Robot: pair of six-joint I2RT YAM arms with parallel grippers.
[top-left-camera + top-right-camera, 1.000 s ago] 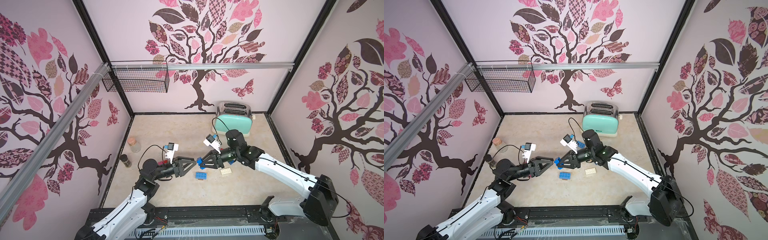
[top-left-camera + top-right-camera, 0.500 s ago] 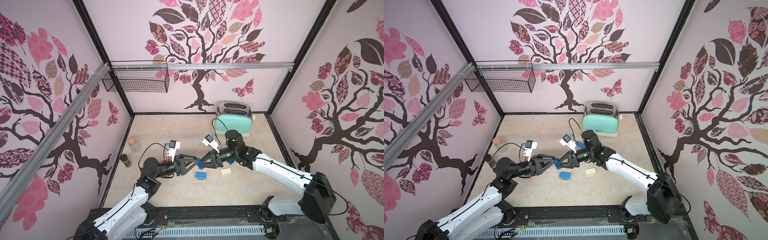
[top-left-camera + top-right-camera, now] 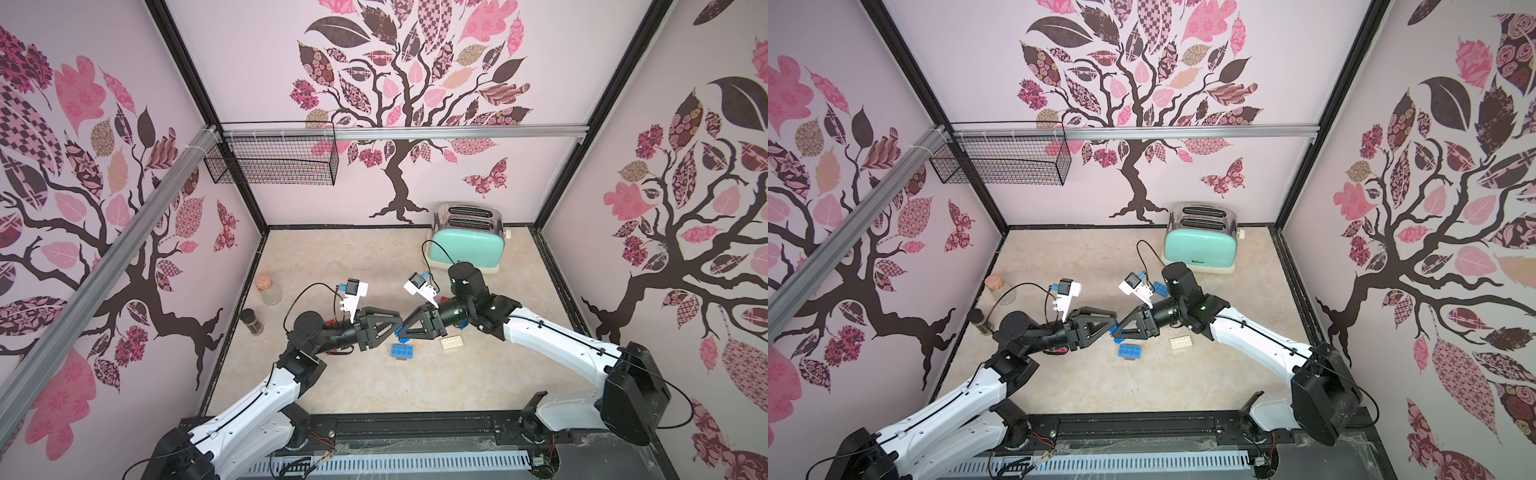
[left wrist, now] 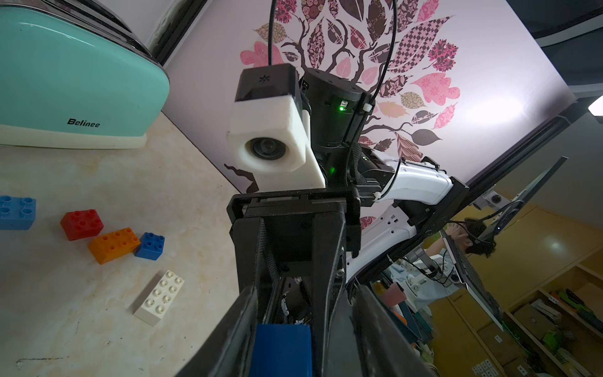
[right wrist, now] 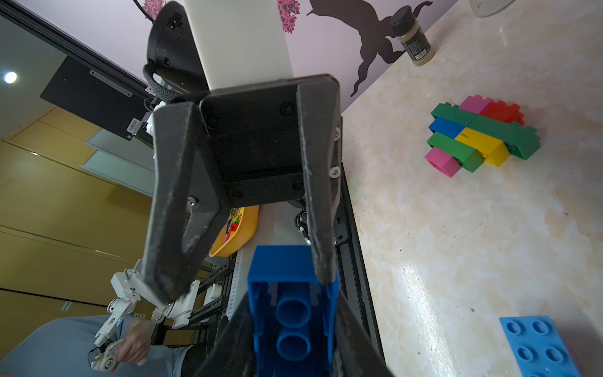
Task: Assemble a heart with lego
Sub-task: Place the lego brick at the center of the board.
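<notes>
Blue brick point(image 5: 292, 313) is aloft over mid-tabletop, clamped by one end in right gripper point(image 3: 404, 331). Left gripper point(image 5: 246, 284) faces it nose to nose, jaws apart around the free end. One finger point(image 5: 321, 228) touches a corner; the other stands clear. Reads as a handover, not completed.

Part-built heart point(image 5: 483, 137), in green, pink, red, blue and yellow rows, lies flat toward the tabletop's left edge, mostly hidden under the left arm in both top views.

Loose: light-blue brick point(image 3: 402, 351) and cream brick point(image 3: 453, 343) near centre; red brick point(image 4: 81, 224), orange brick point(image 4: 112, 244) and small blue brick point(image 4: 150, 245) nearer the toaster point(image 4: 65, 81).

Judgement: roughly midway, several bricks unplaced.
</notes>
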